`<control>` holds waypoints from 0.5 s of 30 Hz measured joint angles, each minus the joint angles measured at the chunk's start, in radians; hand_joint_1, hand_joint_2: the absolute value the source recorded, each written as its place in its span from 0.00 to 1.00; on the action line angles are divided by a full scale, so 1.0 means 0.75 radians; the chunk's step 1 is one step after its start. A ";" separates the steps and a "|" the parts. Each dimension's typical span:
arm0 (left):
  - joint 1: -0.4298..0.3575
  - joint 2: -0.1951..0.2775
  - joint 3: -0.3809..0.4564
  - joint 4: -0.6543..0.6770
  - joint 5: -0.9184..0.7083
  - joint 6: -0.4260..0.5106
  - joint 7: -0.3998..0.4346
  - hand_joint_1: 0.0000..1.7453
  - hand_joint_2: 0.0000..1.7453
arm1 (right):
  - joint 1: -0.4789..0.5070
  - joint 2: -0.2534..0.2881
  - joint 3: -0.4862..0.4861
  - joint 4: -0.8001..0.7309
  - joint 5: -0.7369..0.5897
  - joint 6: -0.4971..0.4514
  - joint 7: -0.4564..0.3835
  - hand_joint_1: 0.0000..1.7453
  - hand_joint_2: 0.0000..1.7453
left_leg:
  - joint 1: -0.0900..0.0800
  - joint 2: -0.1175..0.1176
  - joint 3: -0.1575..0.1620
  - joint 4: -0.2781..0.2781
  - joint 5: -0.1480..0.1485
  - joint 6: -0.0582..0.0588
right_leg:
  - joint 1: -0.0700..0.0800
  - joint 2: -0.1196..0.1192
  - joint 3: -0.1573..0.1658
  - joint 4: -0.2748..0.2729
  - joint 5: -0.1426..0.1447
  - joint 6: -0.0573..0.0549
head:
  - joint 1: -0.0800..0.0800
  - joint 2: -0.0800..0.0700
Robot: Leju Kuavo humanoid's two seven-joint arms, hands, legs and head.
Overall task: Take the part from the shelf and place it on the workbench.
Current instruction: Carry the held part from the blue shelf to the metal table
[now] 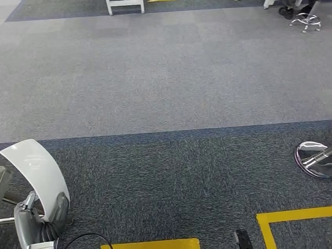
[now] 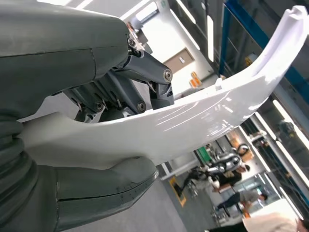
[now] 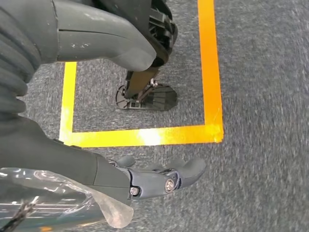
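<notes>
At seven o'clock in the head view, left hand (image 1: 33,225) seen low at the frame edge, gripping a curved glossy white part (image 1: 39,171). Part rising from the hand and arching toward nine o'clock, held above dark grey carpet (image 1: 176,176). Confirmed in the left wrist view: thick grey thumb (image 2: 109,186) pressed against one face of the white part (image 2: 189,121), darker fingers (image 2: 153,77) clamped on the opposite face, part extending well beyond the hand and tapering to a narrow end.

Right hand (image 3: 109,111) noted in the right wrist view, hanging over carpet, holding nothing; thumb and dark fingers (image 3: 164,179) apart and extended. Yellow floor tape (image 3: 146,136) forming a corner beneath the hand.

At five o'clock in the head view, yellow tape (image 1: 291,215) marking a corner; a further strip (image 1: 150,244) at six o'clock. Chrome chair base (image 1: 313,158) at three o'clock. Lighter grey carpet band (image 1: 164,72) across twelve o'clock, with white furniture legs (image 1: 125,6) at the far edge.
</notes>
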 joint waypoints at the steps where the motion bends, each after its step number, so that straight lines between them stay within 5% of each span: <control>1: 0.000 0.000 0.000 0.000 0.000 0.000 0.000 1.00 1.00 | -0.001 0.000 0.000 0.000 0.000 0.000 0.000 0.00 1.00 | -0.005 0.026 0.038 -0.068 0.008 0.006 | 0.001 -0.015 -0.005 0.005 0.003 0.007 | 0.002 0.000; 2: 0.000 0.001 0.000 0.000 0.000 0.000 0.000 1.00 1.00 | -0.001 0.000 0.000 0.000 0.000 0.000 0.000 0.00 1.00 | -0.012 0.043 0.052 -0.103 0.005 0.015 | 0.002 -0.029 -0.008 0.008 0.007 0.015 | 0.002 0.000; 5: 0.003 0.002 0.001 0.000 0.000 0.000 0.000 1.00 1.00 | -0.006 0.000 0.000 0.000 0.001 0.000 0.000 0.00 1.00 | -0.024 0.012 0.038 -0.120 0.017 0.054 | -0.005 -0.049 -0.016 0.013 0.007 0.039 | 0.005 0.000; 7: 0.000 0.002 0.000 0.000 -0.001 0.001 0.000 1.00 1.00 | -0.008 0.000 0.000 0.000 0.003 0.000 -0.001 0.00 1.00 | -0.023 -0.014 0.023 -0.130 0.039 0.082 | -0.011 0.025 -0.049 0.084 -0.057 0.049 | 0.010 0.000; 9: -0.001 0.002 -0.002 0.000 -0.002 0.001 0.000 1.00 1.00 | -0.004 0.000 0.000 0.000 0.005 0.001 0.000 0.00 1.00 | -0.027 -0.041 -0.001 -0.128 0.059 0.099 | -0.013 0.112 -0.116 0.254 -0.163 0.049 | 0.016 0.000; 11: -0.001 0.002 -0.003 0.000 -0.002 0.001 0.000 1.00 1.00 | 0.003 0.000 0.000 0.000 0.006 0.002 0.001 0.00 1.00 | -0.036 -0.075 -0.027 -0.124 0.077 0.104 | -0.012 0.133 -0.158 0.383 -0.210 0.044 | 0.018 0.000; 13: 0.000 0.002 -0.003 0.000 -0.002 0.001 0.000 1.00 1.00 | 0.004 0.000 0.000 0.000 0.007 0.001 0.001 0.00 1.00 | -0.043 -0.112 -0.050 -0.120 0.095 0.103 | -0.007 0.142 -0.105 0.314 -0.159 0.032 | 0.017 0.000; 15: 0.000 0.002 -0.003 0.000 -0.002 0.001 0.000 1.00 1.00 | 0.001 -0.002 0.000 0.000 0.007 0.001 0.001 0.00 1.00 | -0.046 -0.146 -0.068 -0.115 0.111 0.096 | -0.002 0.195 0.016 0.117 -0.090 0.014 | 0.017 0.000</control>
